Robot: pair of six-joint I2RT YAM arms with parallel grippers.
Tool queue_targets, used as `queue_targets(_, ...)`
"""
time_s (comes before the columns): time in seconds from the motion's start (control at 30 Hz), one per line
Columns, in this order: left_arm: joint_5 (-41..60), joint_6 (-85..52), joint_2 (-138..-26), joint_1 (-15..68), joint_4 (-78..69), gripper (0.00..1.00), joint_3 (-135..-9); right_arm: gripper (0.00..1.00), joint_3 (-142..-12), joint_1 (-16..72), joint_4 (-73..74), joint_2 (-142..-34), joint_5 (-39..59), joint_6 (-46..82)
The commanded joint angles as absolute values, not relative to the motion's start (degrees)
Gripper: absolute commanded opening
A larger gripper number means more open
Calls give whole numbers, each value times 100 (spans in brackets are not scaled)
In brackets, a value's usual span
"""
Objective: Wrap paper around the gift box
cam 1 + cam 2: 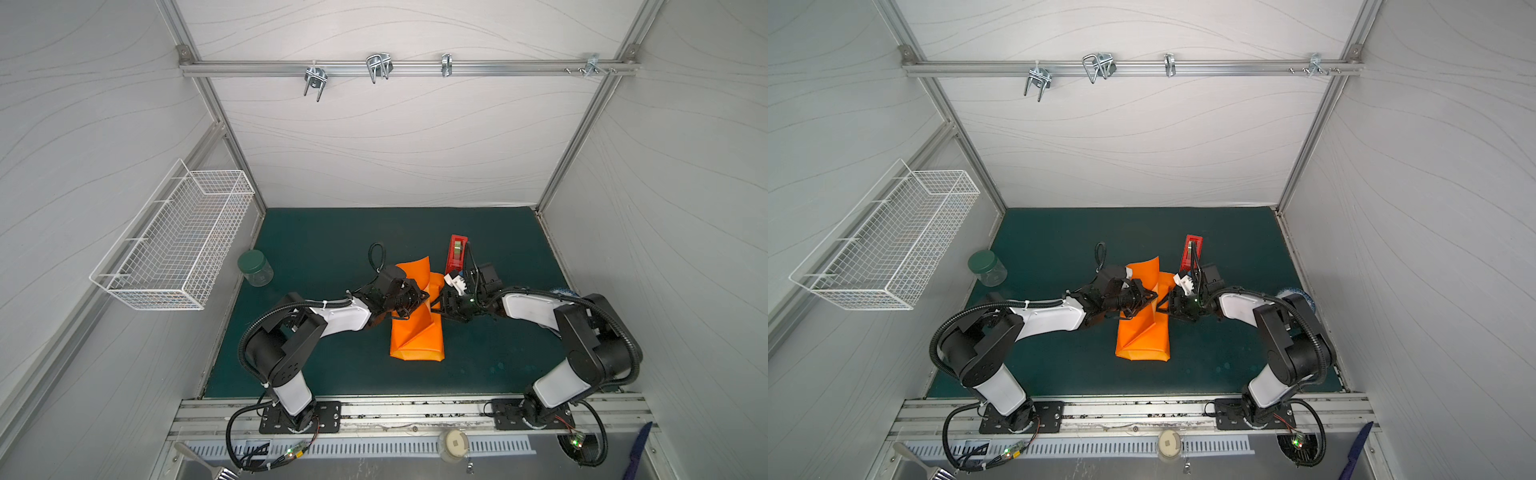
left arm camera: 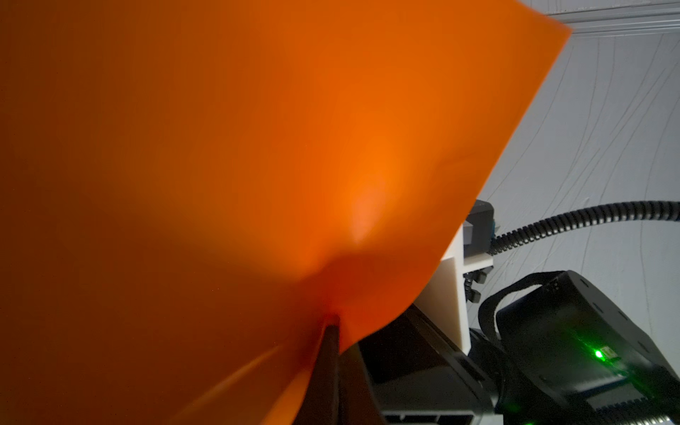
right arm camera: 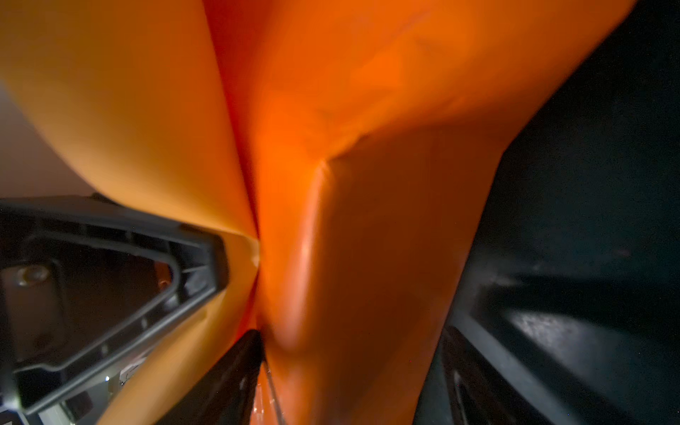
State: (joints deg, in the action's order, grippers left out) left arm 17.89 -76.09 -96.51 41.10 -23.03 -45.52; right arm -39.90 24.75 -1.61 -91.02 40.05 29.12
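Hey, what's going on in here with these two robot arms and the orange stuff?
Two arms are wrapping something in the paper. The left gripper is shut on an upright flap. The right gripper sits opposite, jaws wide around a paper-covered ridge; whether it squeezes is unclear. No gift box shows; presumably it lies under the paper. A red tape dispenser stands just behind.

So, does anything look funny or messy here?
Yes: the big bright orange paper sheet looks lopsided. Its near end lies folded flat on the dark green mat, but the far flap sticks up, curled, pinched in the left gripper.
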Motion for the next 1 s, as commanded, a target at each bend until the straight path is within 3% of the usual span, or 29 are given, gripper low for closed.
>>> queue_targets(0.0,1622,-7722,-9753,4170,-2917,0,-4437,77,-3795,2584,-564,-9358,3428,2879)
queue_targets(0.83,1441,-7963,-10125,4377,-3760,0,-3578,78,-3834,2593,-685,-9314,3350,2839)
queue_targets(0.97,1441,-7936,-10134,4374,-3723,6,-3490,78,-3825,2593,-686,-9319,3349,2839)
